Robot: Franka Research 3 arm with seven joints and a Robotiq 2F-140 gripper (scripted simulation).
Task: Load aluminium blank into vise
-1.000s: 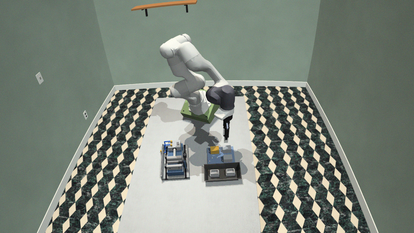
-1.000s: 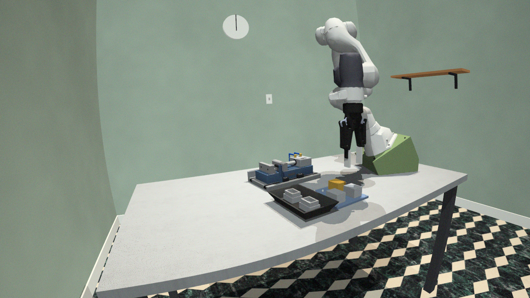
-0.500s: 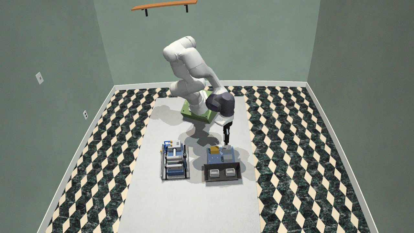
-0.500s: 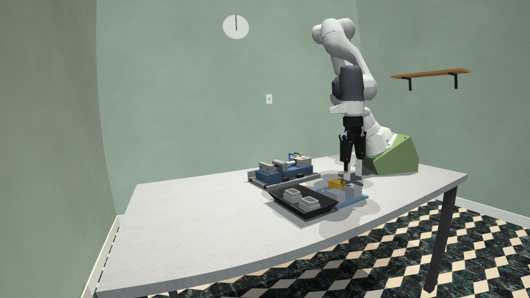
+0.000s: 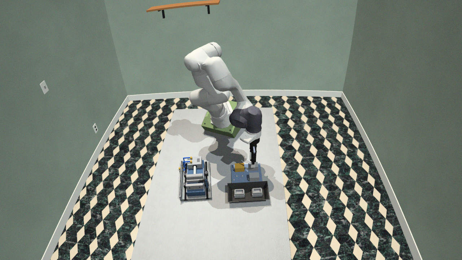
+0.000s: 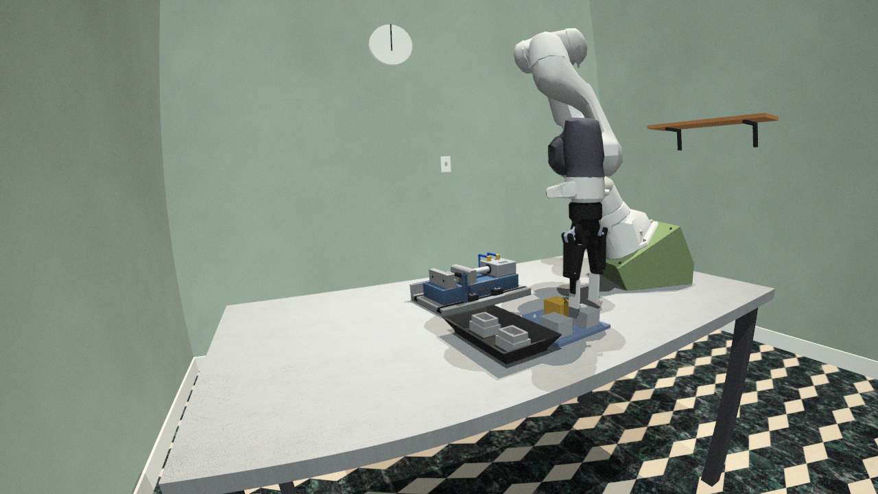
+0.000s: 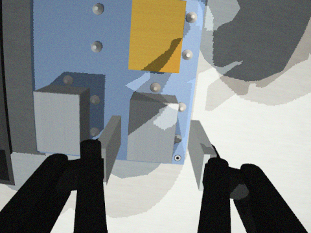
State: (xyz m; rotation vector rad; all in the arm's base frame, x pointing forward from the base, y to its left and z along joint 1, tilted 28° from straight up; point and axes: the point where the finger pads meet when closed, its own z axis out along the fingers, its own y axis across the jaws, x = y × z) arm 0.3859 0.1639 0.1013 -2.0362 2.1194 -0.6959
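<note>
The blue infeed plate (image 7: 116,65) holds a brass blank (image 7: 157,35) and two aluminium blanks, one at the plate's near right (image 7: 151,127) and one at its near left (image 7: 58,123). My gripper (image 7: 155,132) is open, pointing straight down, with its fingers on either side of the right aluminium blank (image 6: 587,316) and just above it, gripping nothing. It also shows in the top view (image 5: 253,163). The vise (image 5: 194,178) stands to the left of the plate with its opening showing no blank. Two finished parts (image 5: 239,193) (image 5: 257,191) lie pocket up in the black outfeed tray (image 5: 248,191).
Small pins stand up from the plate around the blanks. The tray sits just clear of the plate's front edge. The robot's green base (image 5: 222,124) is behind the plate. The table's right edge (image 5: 280,181) is close to the plate.
</note>
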